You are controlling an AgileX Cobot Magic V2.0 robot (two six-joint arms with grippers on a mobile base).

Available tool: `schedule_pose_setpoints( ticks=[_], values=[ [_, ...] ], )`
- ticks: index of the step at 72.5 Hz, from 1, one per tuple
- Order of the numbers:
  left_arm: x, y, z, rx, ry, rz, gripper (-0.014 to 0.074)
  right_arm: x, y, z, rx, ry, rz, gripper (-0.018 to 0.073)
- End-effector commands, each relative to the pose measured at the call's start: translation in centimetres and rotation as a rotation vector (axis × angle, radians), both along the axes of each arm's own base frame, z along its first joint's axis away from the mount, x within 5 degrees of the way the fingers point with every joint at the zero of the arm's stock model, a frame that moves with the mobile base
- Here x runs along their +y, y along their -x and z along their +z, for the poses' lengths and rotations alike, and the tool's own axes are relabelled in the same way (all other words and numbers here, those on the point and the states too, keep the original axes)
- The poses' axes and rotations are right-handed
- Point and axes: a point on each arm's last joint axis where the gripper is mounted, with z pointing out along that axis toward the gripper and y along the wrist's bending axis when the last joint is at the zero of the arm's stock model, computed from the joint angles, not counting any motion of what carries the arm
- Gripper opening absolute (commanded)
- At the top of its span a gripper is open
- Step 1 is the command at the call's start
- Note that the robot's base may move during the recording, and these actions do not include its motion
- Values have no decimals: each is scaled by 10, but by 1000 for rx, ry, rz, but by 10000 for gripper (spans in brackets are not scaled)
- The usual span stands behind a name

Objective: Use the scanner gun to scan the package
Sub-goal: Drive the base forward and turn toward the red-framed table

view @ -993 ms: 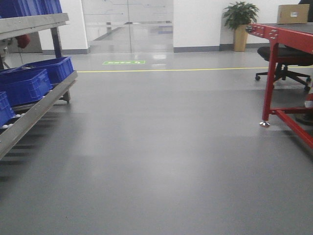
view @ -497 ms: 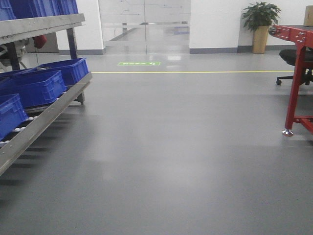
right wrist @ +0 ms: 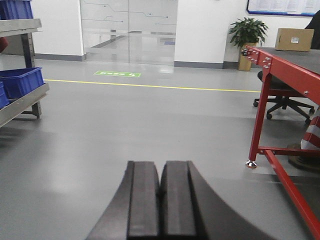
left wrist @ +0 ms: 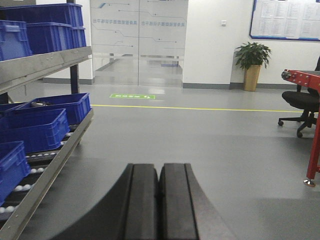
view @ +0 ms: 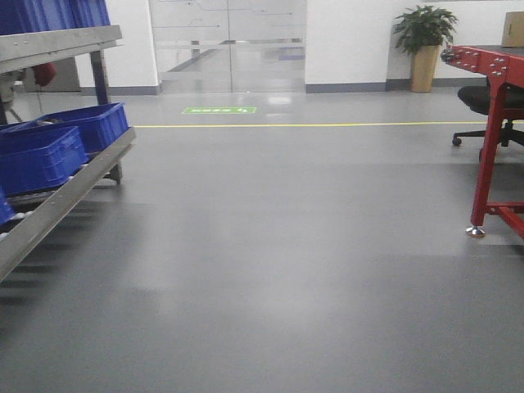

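Note:
A brown cardboard package lies on the far end of the red conveyor table at the right; its corner also shows in the front view. No scanner gun is in view. My left gripper is shut and empty, pointing level over the grey floor. My right gripper is shut and empty, also level above the floor, left of the red table. Neither gripper shows in the front view.
A metal roller rack with blue crates runs along the left. A black office chair stands behind the red table's leg. A potted plant and glass doors are at the far wall.
The front view has swung: first right to left, then back a little, so the rack sits further left and the red table's leg nearer than half a second ago.

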Motion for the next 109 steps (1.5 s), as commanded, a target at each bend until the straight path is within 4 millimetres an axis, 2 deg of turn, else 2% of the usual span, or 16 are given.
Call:
schedule_pose_setpoints(
  ticks=[1,109],
  values=[
    [0,1,3,-23,7,2,-111,0,0,2,-16,7,-6,-169],
    [0,1,3,-23,7,2,-111,0,0,2,-16,7,-6,-169]
  ],
)
